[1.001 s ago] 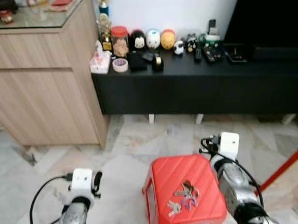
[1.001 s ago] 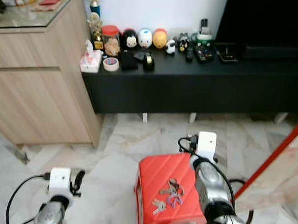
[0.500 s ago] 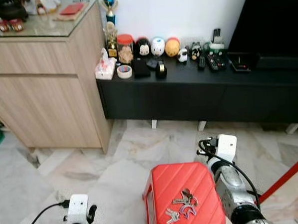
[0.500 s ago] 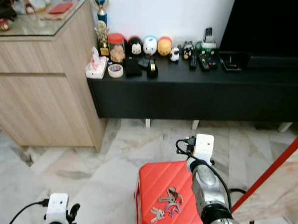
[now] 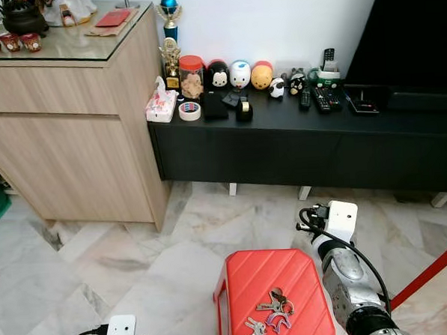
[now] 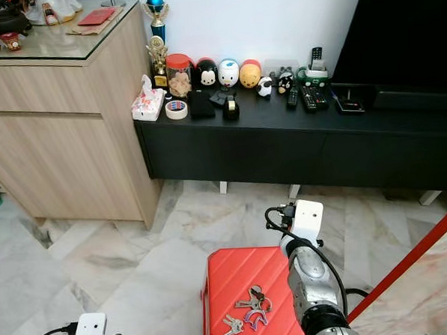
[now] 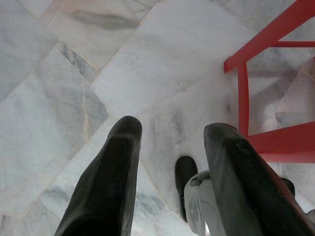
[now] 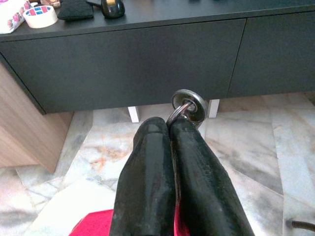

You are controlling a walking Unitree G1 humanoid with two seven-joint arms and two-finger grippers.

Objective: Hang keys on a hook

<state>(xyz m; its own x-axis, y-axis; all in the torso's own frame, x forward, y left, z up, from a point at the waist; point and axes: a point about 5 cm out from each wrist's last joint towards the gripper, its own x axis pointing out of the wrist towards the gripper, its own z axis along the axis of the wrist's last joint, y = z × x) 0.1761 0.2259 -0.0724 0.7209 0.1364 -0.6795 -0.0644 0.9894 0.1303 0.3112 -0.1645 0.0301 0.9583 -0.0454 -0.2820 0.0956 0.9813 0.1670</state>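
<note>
As the left claw (image 7: 167,162) sinks lower, keys (image 5: 270,313) unmoved.

A red stool (image 5: 253,282) stands on marble floor (image 5: 116,263) before a black console (image 5: 297,133).

one red stool (image 5: 271,285), one bunch of keys (image 5: 269,312), four remotes (image 5: 315,99)

Silver jointed right arm (image 5: 348,277) beside the red stool (image 5: 248,280), white box-shaped wrist module (image 5: 341,219), looped black cable (image 5: 310,219); matte black, long, rounded fingers (image 8: 194,172).
</note>
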